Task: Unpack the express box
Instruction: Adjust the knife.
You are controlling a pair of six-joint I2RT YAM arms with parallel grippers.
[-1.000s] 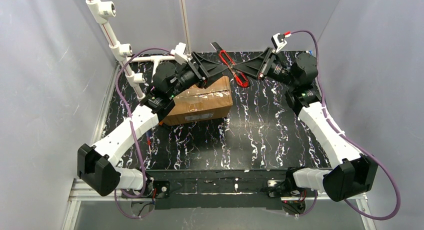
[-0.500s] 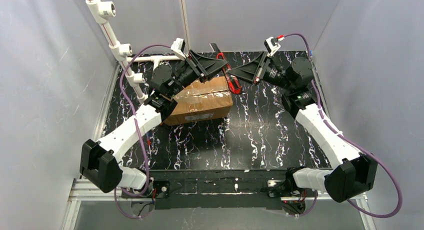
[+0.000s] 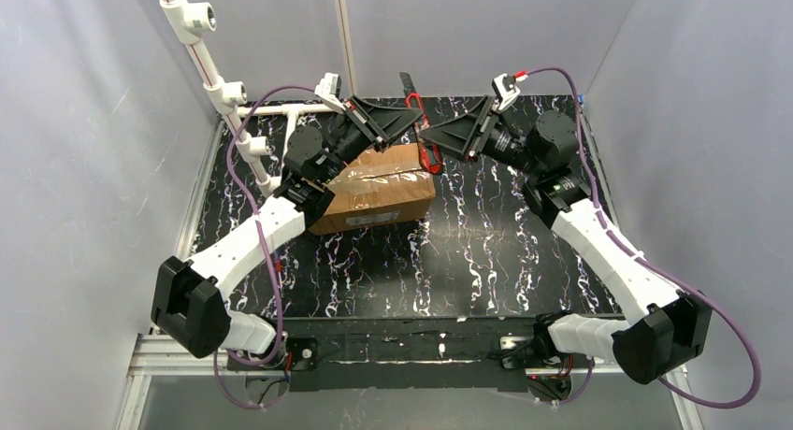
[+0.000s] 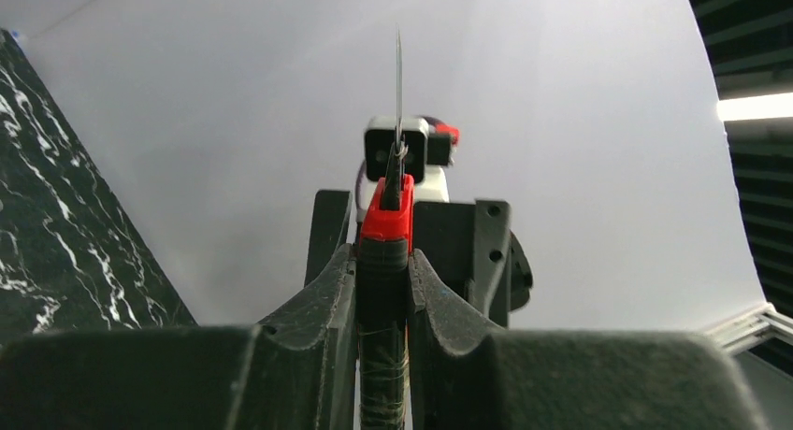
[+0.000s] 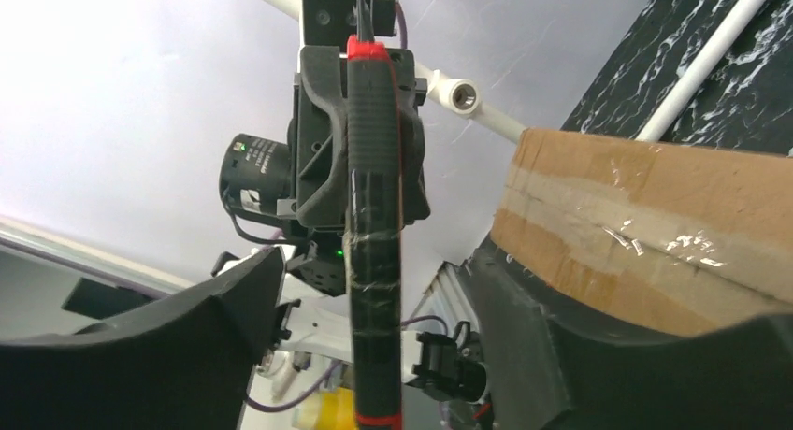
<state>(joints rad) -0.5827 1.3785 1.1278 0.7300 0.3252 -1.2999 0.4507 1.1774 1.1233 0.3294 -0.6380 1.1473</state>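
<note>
Cutter (image 3: 429, 158) just behind express box (image 3: 379, 182)

Box (image 3: 374, 189) brown; tape (image 5: 636, 229) clear, glossy; label (image 3: 372, 219) white. Table (image 3: 505, 252) black, white marble veins. Knife (image 5: 374, 234) black handle, red trim. Walls (image 3: 93, 168) grey.

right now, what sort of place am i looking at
Probably a robot lab test cell: left arm and right arm bolted to a black marbled table, plain grey walls closing it in, a white pipe frame at back left.
</note>
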